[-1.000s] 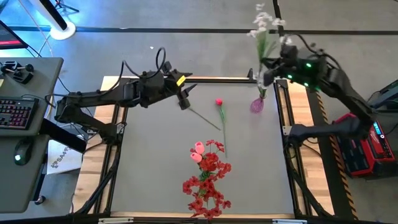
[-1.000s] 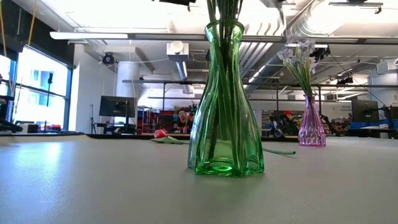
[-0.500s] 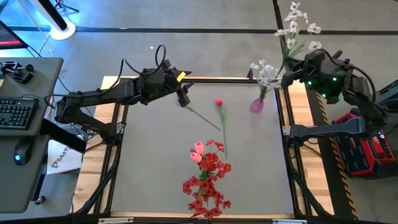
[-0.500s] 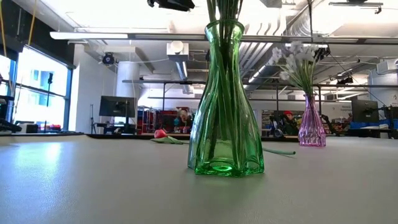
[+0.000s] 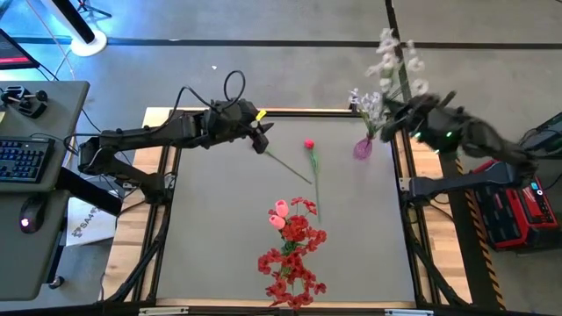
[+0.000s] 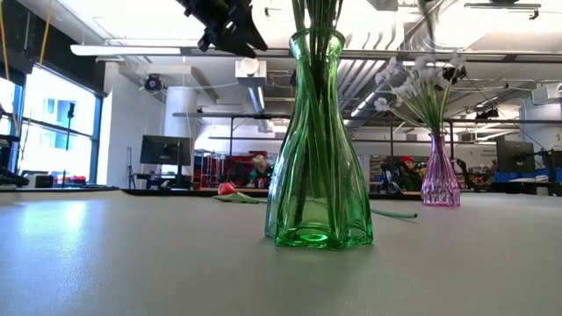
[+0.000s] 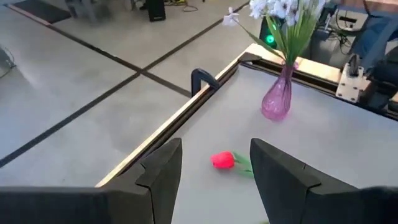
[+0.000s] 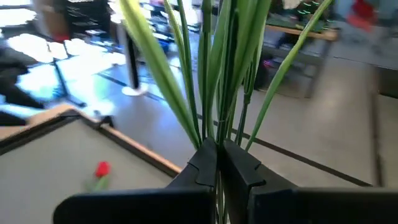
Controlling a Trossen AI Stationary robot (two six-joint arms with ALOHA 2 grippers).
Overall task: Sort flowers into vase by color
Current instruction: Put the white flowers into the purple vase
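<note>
Our right gripper (image 8: pixel 216 163) is clenching white flowers (image 5: pixel 393 54) above the pink vase (image 5: pixel 363 147); our left gripper (image 7: pixel 214 163) is hovering released high above the table, to the left of the red bud (image 7: pixel 222 160).

Glossy glass vase (image 6: pixel 317 140) (green); matt grey table (image 5: pixel 219 219).

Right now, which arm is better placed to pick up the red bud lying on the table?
Left. The left gripper hangs part open high above the table, to the left of the red bud, which its wrist view frames between its fingers. The right gripper is shut on a white spray over the purple vase.
</note>
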